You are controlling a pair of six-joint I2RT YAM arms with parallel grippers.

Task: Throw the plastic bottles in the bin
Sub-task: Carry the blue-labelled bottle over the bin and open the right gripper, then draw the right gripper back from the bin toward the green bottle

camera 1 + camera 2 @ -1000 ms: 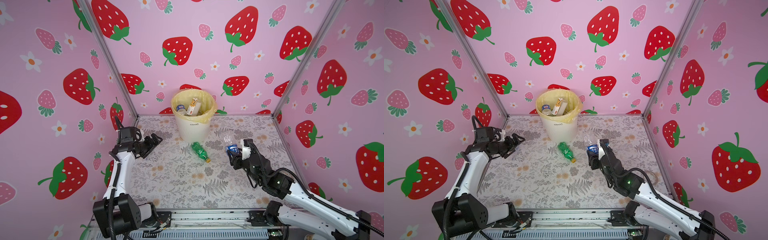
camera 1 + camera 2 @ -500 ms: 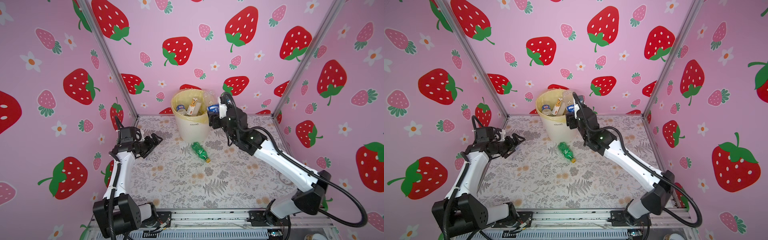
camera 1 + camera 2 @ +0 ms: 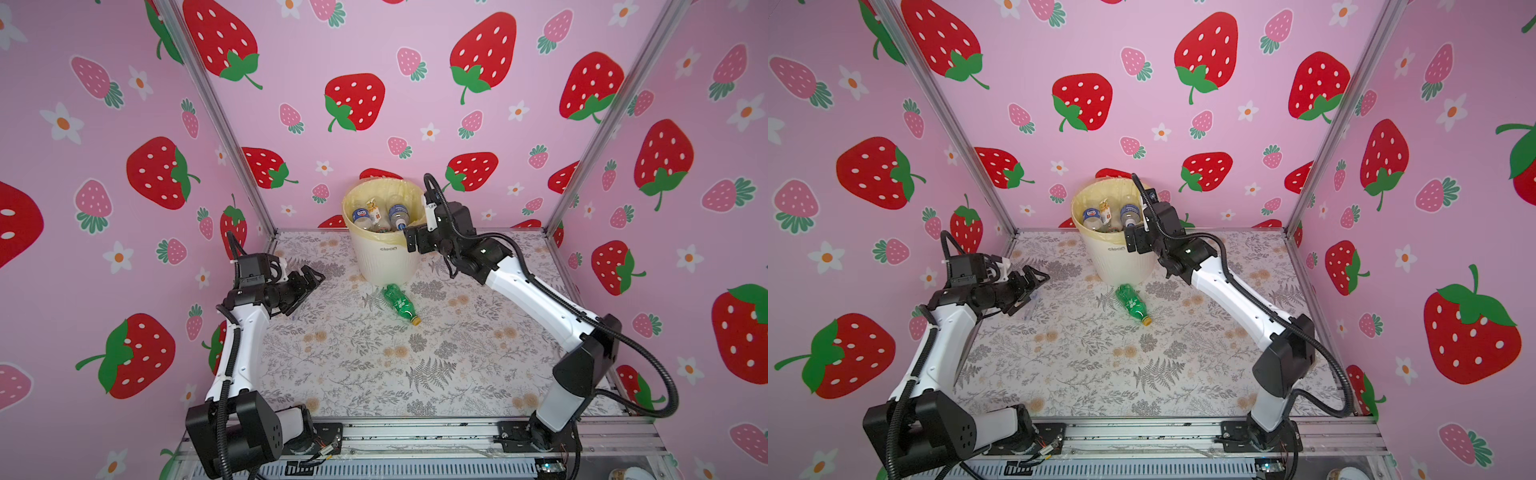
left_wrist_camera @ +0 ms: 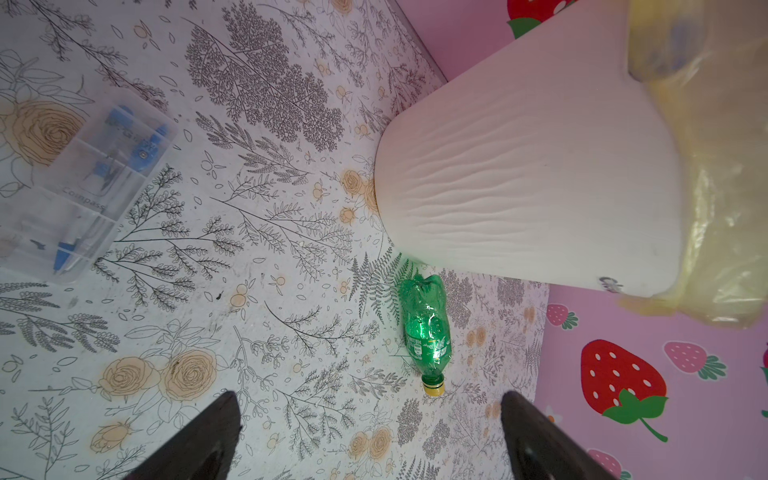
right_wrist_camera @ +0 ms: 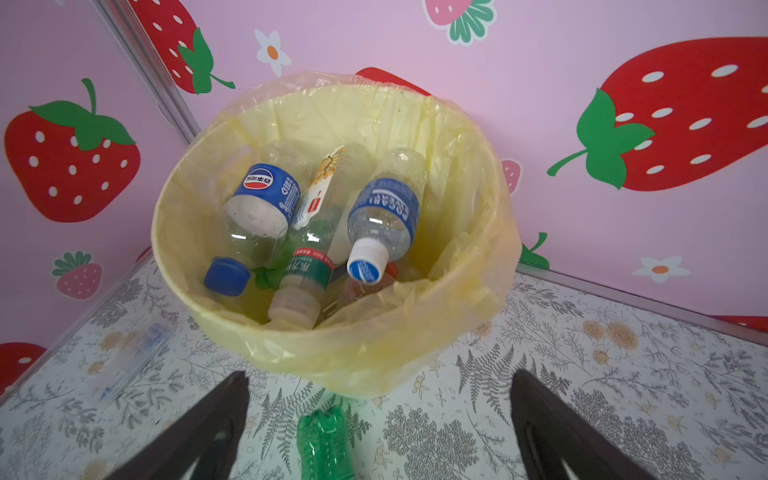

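Wide and empty, my left jaws hung over the counter (image 3: 457, 353), near a clear compass case (image 4: 79, 187). To their right a green bottle (image 3: 399, 302) lay on its side, its base just beside the foot of the bin (image 3: 384, 257), its yellow cap pointing away. Several clear bottles (image 5: 386, 212) lay inside the yellow liner (image 5: 374, 353). My right jaws stood wide and empty at the bin's right rim.

Floral-print table (image 3: 374, 374): bin, bottles, case.
Round white ribbed plastic bin (image 3: 386, 259) at back centre; several clear plastic bottles (image 5: 382, 216) piled inside it; one green plastic bottle (image 3: 400, 304) lying just before it; clear plastic compass case (image 4: 79, 187) well to its left.
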